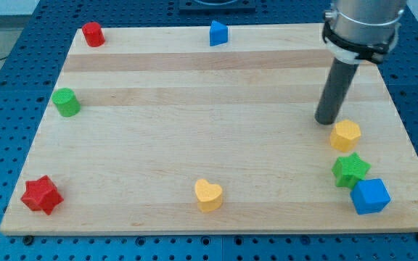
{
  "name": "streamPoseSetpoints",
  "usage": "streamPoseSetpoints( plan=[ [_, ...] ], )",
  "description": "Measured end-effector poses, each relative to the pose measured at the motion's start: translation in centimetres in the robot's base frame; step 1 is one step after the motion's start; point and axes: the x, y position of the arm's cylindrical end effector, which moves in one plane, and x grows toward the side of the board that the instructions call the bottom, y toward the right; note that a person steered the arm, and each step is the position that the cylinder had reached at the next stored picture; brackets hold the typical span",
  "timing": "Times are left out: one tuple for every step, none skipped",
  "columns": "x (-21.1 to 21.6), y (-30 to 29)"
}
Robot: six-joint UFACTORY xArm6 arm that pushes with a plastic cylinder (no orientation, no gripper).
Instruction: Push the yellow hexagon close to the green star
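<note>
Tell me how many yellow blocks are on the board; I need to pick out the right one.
2. The yellow hexagon sits near the view's right edge, just above the green star, beside my tip. The yellow heart lies at the bottom centre. None looks hidden.

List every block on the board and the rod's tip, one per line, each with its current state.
yellow hexagon: right side, just above the green star, small gap.
green star: touching the blue cube.
blue cube: bottom right.
yellow heart: bottom middle, alone.
red star: bottom left.
green cylinder: left edge.
red cylinder: top left.
blue block: top edge.
my tip: down, just upper-left of the yellow hexagon.
</note>
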Motion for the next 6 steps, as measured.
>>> streamPoseSetpoints(
  plan=[
    [2.4,0.7],
    [3.5,0.7],
    [4.8,0.7],
    [4.7,0.7],
    [0.7,-0.2],
    [-5.8,-0.1]
  ],
)
